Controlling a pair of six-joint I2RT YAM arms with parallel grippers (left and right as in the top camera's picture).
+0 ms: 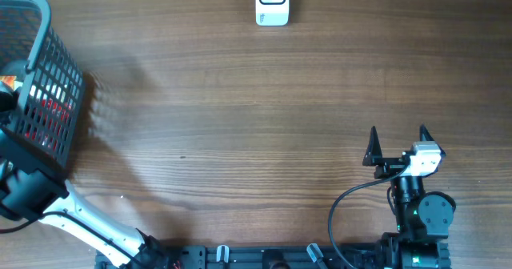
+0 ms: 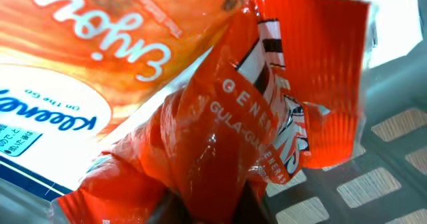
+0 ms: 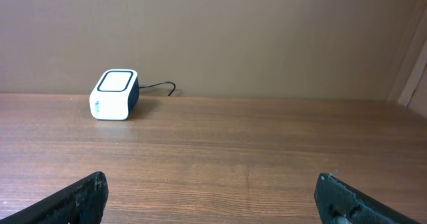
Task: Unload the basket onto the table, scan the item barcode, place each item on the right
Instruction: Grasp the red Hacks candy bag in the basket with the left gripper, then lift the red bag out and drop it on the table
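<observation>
My left gripper [image 2: 213,207] is down inside the black mesh basket [image 1: 48,69], shut on a crinkled red snack packet [image 2: 267,117] pinched between its dark fingers. No barcode shows on the packet from this side. In the overhead view the basket wall hides the gripper, and red and white show through the mesh. The white barcode scanner [image 1: 272,3] stands at the table's far edge, well away from the basket. It shows again as the scanner [image 3: 115,95] in the right wrist view. My right gripper [image 1: 398,145] rests open near the front right, holding nothing.
An orange-and-white Kleenex tissue pack [image 2: 60,117] lies beside the red one in the basket. The basket's grid floor [image 2: 387,177] shows at the right. The scanner's cable trails off behind it.
</observation>
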